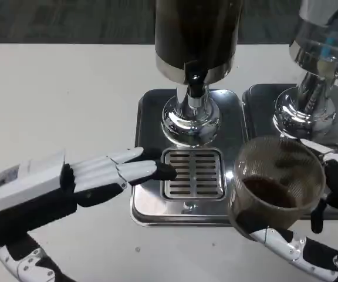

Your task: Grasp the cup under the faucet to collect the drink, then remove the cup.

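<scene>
Your right hand grips the cup, dark drink inside, off to the right of the drip grate; your left hand lies spread, holding nothing, fingertips at the grate's edge.

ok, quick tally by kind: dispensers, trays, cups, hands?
Dispensers: 2, dark-filled dispenser and second dispenser
Drip trays: 2, centre tray and right tray
Cups: 1, cup, dark drink inside
Hands: 2, left hand, right hand holding the cup
Total: 7
</scene>
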You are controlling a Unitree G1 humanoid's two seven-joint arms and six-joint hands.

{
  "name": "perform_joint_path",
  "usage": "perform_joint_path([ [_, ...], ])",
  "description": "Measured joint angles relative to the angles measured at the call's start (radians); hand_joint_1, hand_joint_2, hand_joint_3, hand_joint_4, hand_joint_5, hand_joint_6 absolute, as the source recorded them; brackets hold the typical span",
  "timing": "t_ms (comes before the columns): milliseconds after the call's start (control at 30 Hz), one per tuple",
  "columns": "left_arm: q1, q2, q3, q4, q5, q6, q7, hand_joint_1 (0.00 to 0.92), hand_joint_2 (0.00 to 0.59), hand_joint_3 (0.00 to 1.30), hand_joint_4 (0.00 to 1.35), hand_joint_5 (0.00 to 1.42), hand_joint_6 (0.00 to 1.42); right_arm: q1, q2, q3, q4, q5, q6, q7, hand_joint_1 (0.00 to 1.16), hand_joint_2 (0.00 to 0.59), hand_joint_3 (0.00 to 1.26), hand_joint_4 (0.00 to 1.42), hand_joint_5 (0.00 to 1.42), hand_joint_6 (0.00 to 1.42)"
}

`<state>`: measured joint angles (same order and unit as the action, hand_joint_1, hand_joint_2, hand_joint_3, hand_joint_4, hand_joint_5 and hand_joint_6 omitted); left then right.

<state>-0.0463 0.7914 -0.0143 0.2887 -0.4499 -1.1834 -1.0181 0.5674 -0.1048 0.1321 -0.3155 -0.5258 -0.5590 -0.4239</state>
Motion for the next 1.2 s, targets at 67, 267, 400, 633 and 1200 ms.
perform_joint_path([
  [67,0.006,0.009,-0.001,-0.009,-0.011,-0.01,-0.001,0.0,0.102,0.08,0.0,0.0,0.04,0.012,0.004,-0.004,-0.008,0.0,-0.005,0.004,0.75,0.2,0.72,0.84,1.03,1.35],
  [267,0.018,0.023,-0.002,-0.026,-0.022,-0.019,-0.001,0.0,0.104,0.08,0.0,0.0,0.04,0.041,0.016,-0.008,-0.013,0.0,-0.015,0.01,0.75,0.2,0.72,0.84,1.03,1.35],
  [400,0.032,0.03,-0.002,-0.029,-0.027,-0.02,-0.001,0.0,0.104,0.09,0.0,0.0,0.04,0.05,0.018,-0.01,-0.028,0.0,-0.019,0.018,0.75,0.2,0.72,0.84,1.04,1.35],
  [633,0.037,0.032,-0.002,-0.03,-0.029,-0.025,-0.001,0.0,0.105,0.1,0.0,0.0,0.03,0.049,0.021,-0.012,-0.036,0.003,-0.021,0.028,0.75,0.2,0.72,0.84,1.04,1.35],
  [1200,0.035,0.037,0.001,-0.03,-0.01,-0.076,0.001,0.0,0.107,0.12,0.0,0.0,0.0,0.046,0.026,-0.026,-0.035,0.006,-0.025,0.029,0.75,0.2,0.74,0.85,1.04,1.35],
])
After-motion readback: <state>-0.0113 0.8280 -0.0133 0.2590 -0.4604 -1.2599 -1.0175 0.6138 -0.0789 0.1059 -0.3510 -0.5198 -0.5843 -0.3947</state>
